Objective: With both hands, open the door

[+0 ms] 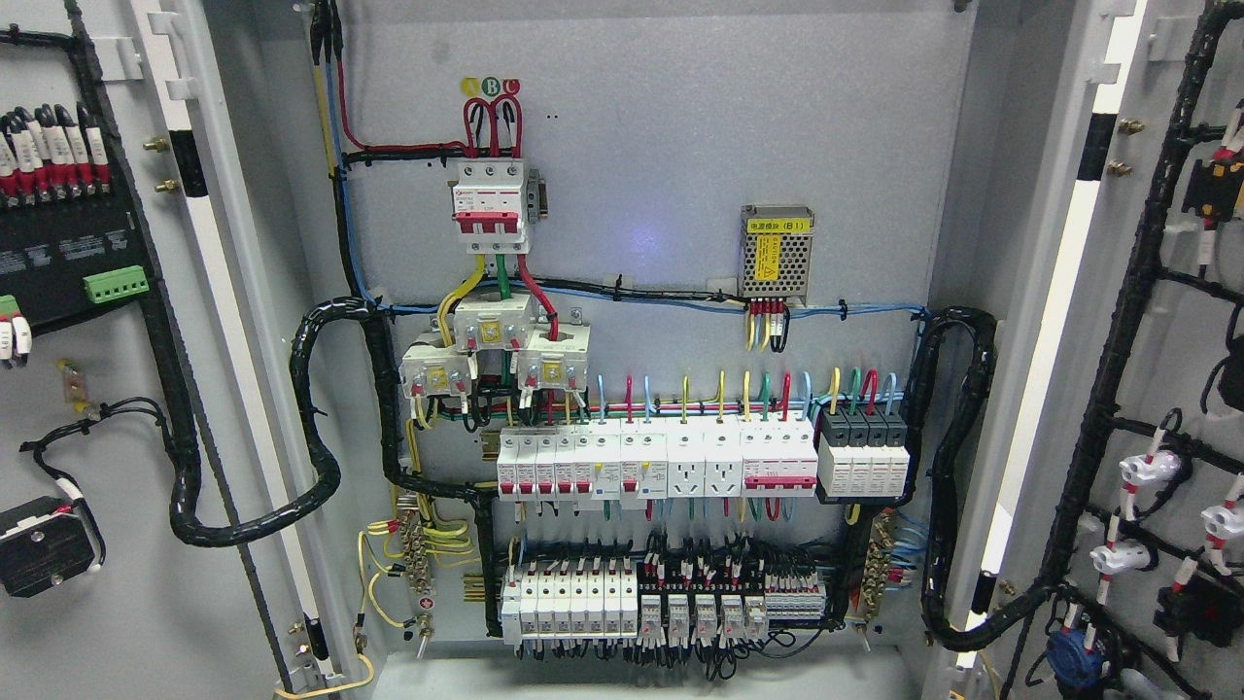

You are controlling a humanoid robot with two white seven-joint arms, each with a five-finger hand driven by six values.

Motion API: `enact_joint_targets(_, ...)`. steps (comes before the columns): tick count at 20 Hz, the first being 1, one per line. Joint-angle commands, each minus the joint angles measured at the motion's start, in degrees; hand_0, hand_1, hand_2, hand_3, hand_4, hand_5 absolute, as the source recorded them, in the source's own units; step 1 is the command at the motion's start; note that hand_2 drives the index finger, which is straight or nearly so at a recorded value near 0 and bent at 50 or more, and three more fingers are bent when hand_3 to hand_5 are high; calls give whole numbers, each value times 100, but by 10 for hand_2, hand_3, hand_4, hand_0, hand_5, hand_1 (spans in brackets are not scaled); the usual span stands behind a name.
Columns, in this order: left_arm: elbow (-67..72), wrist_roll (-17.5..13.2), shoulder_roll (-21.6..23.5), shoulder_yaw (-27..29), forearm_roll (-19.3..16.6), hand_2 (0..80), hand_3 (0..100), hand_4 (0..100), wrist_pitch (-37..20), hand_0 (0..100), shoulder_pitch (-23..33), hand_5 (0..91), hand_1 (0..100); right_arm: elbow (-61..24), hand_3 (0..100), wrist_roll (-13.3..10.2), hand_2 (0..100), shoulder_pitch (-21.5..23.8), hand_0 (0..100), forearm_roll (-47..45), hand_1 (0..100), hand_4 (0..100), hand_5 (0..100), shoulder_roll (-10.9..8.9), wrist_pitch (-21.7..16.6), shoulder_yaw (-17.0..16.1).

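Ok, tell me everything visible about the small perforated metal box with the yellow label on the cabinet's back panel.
The small perforated metal box is silver-grey, with a mesh-like casing and a yellow label on its front. It sits upright on the grey back panel, upper right of centre. Yellow, red and black wires leave its underside and meet the horizontal cable run just below. Neither robot hand is in view.

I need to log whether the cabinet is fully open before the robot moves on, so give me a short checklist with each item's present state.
1. Left door swung open, inner side showing: ok.
2. Right door swung open: ok.
3. Back panel with breakers in plain view: ok.
4. Black cable loom to the left door hangs unpinched: ok.
5. Robot hands clear of the doors: cannot tell, neither is in view.
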Motion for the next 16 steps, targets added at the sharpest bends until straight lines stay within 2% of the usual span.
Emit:
enact_joint_targets(1, -1, -1, -450, -1357, -684, 0, 0, 0, -29, 0, 310, 0, 0, 703, 0, 16, 0, -1, 191, 325, 0, 0, 0, -6, -8, 539)
enact_joint_targets(4, 367, -10, -626, -1736, -904, 0, 0, 0, -11, 0, 416, 0, 0, 1098, 0, 25, 0, -18, 191, 395, 0, 0, 0, 3, -8, 732)
enact_joint_targets(8, 1551, -1, -1003, -2236, -1158, 0, 0, 0, -2, 0, 381, 0, 0, 1932, 0, 34, 0, 8, 191, 860, 0, 0, 0, 11, -51, 1207)
enact_joint_targets(11, 2545, -10, -1355, -2501, -1518, 0, 0, 0, -20, 0, 285, 0, 0, 2828, 0, 34, 0, -27, 191, 1045, 0, 0, 0, 64, -332, 1532)
enact_joint_targets(14, 3424, -10, -1680, -2580, -1721, 0, 0, 0, -20, 0, 196, 0, 0, 3662, 0, 34, 0, -45, 191, 1291, 0, 0, 0, 99, -526, 1848)
enact_joint_targets(16, 4127, -10, -1847, -2782, -1993, 0, 0, 0, -20, 0, 82, 0, 0, 4295, 0, 34, 0, -45, 191, 1406, 0, 0, 0, 230, -579, 1981)
